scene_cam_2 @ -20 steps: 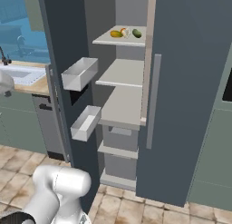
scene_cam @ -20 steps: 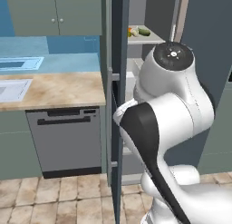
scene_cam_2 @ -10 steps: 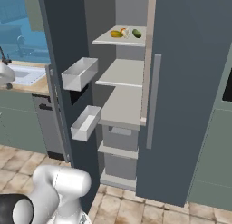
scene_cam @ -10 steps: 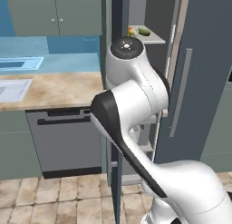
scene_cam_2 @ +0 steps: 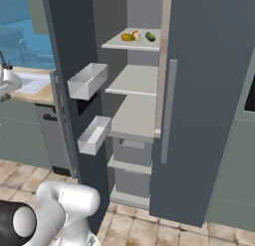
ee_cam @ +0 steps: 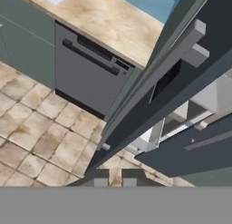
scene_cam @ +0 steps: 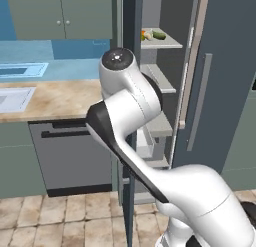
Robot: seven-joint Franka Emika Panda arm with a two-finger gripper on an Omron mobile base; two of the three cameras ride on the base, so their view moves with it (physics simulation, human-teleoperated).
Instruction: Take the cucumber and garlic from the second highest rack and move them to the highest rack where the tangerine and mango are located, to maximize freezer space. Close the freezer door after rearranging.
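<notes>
My hand (ee_cam: pixel 111 178) shows as two dark fingertips close together at the bottom of the hand view, holding nothing; I cannot tell how far they are parted. It looks down at the tiled floor (ee_cam: pixel 31 132), the dishwasher (ee_cam: pixel 90 75) and the edge of the open freezer door (ee_cam: pixel 149 105). In the left base view my arm (scene_cam: pixel 127 116) bends in front of that door edge, with the counter (scene_cam: pixel 50 98) to its left.

The freezer stands open. The door carries two bins (scene_cam_2: pixel 88 80). Beyond them, a lower rack (scene_cam_2: pixel 135 79) looks bare. Farthest and highest, the top rack (scene_cam_2: pixel 117 43) holds a yellow-orange fruit (scene_cam_2: pixel 127 37), a pale round item (scene_cam_2: pixel 137 35) and the cucumber (scene_cam_2: pixel 150 37), lying side by side. I judge the produce lies well above and beyond my hand, but the arm need only go to the door's outer side and close it.
</notes>
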